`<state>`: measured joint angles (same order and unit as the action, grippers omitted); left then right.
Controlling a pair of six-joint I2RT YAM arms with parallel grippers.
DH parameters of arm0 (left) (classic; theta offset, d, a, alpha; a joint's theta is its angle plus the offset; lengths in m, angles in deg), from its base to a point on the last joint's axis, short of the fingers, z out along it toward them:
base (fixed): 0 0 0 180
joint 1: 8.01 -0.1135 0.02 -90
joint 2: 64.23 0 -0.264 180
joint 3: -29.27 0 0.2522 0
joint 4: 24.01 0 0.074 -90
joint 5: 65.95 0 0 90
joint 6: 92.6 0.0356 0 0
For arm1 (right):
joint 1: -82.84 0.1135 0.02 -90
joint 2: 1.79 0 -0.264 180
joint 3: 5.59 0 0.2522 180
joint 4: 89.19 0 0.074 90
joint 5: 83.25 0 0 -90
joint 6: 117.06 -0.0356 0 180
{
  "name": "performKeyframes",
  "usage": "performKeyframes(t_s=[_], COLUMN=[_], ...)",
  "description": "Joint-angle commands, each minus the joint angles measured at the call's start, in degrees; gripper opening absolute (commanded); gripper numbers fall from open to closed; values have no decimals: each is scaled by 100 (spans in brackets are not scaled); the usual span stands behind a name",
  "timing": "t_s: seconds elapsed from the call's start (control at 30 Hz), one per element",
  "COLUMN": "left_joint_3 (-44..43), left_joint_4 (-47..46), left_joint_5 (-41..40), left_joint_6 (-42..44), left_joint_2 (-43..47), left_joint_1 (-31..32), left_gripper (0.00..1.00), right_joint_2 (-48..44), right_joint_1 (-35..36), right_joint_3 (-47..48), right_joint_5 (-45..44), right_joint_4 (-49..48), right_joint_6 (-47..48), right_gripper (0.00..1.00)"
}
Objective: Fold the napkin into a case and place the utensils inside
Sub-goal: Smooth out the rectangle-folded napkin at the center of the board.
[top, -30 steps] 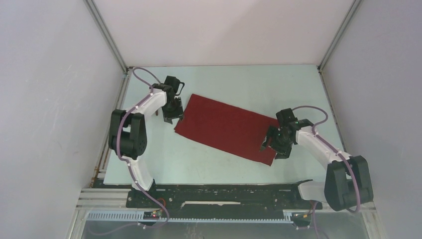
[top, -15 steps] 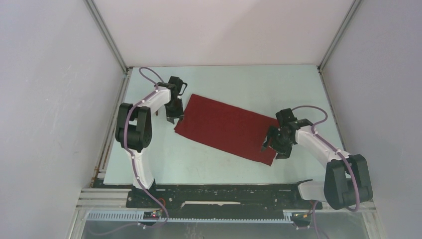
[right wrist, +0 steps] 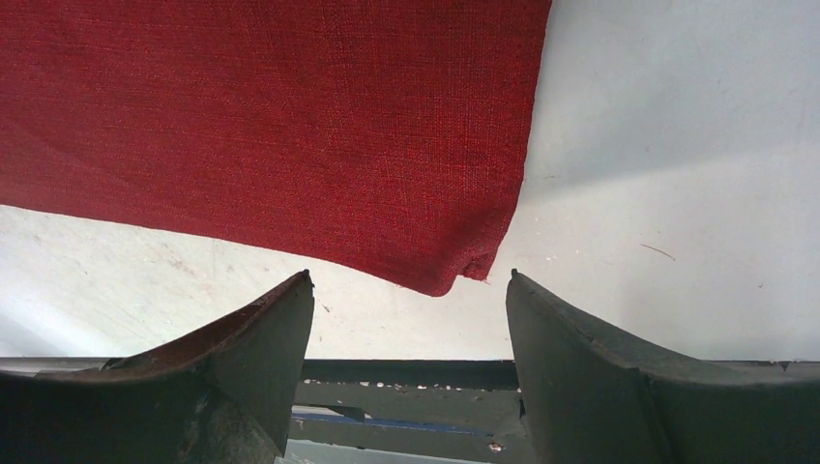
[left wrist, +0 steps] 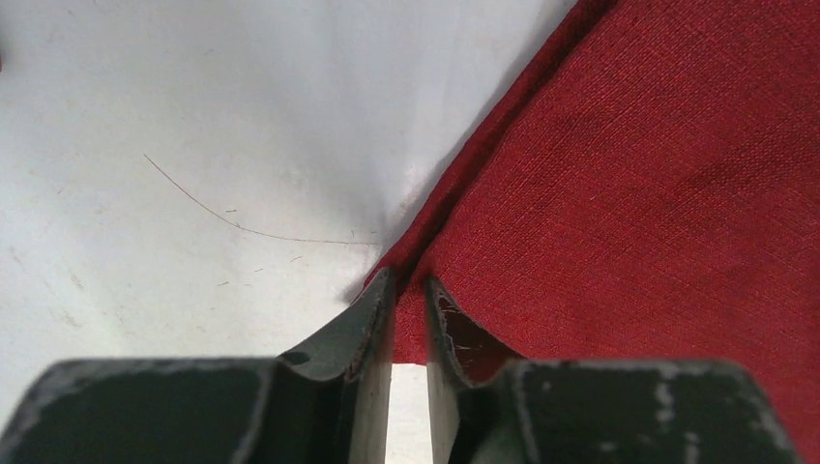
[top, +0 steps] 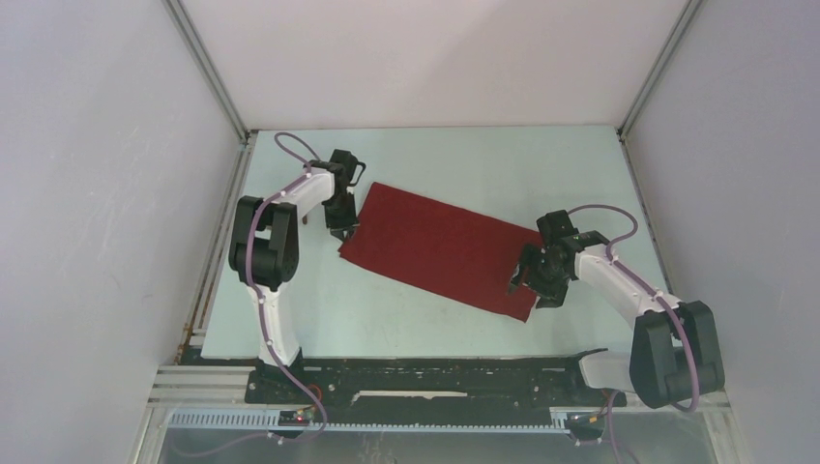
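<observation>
Left gripper [left wrist: 409,280] stands with its jaws at a narrow slit on the left edge of the napkin [top: 440,246], with woven hem between the tips; I cannot tell whether it pinches. Right gripper [right wrist: 410,277] gapes wide and empty astride the cloth's near right corner. That dark red rectangle lies flat and askew, with pale table [top: 483,164] showing on every side.

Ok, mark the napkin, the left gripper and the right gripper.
napkin [top: 440,249], top view, middle of cloth.
left gripper [left wrist: 408,277], left wrist view, between its jaws.
right gripper [right wrist: 409,275], right wrist view, between its jaws.
</observation>
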<state>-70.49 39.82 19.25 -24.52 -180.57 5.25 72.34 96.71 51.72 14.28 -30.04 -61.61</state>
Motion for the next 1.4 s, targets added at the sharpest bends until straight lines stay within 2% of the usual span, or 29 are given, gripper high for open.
performKeyframes(t_s=[0.0,0.13,0.2,0.53,1.0,1.2,1.27,1.37], left_joint_3=[-208,-210,-218,-463,-636,-669,-701,-577], left_joint_4=[-79,-118,-116,41,67,91,133,245], left_joint_5=[-41,-54,-81,-258,-329,-382,-513,-657], left_joint_6=[92,65,48,87,136,161,172,165], left_joint_2=[131,286,339,540,-12,-99,115,596], left_joint_1=[-7,2,4,72,65,74,108,199], left_gripper=[20,5,3,2,2,11,23,47], right_joint_2=[-145,-111,-93,1,146,-67,-148,-245], right_joint_1=[-33,-43,-42,-42,-9,87,138,156], right_joint_3=[57,44,17,-31,-32,-31,-29,-36], right_joint_5=[-107,-95,-77,-19,202,239,213,235], right_joint_4=[-57,-97,-131,-206,-347,-331,-282,-184], right_joint_6=[101,100,95,65,47,53,37,-3], right_gripper=[80,80,80,79,82,93,96,98])
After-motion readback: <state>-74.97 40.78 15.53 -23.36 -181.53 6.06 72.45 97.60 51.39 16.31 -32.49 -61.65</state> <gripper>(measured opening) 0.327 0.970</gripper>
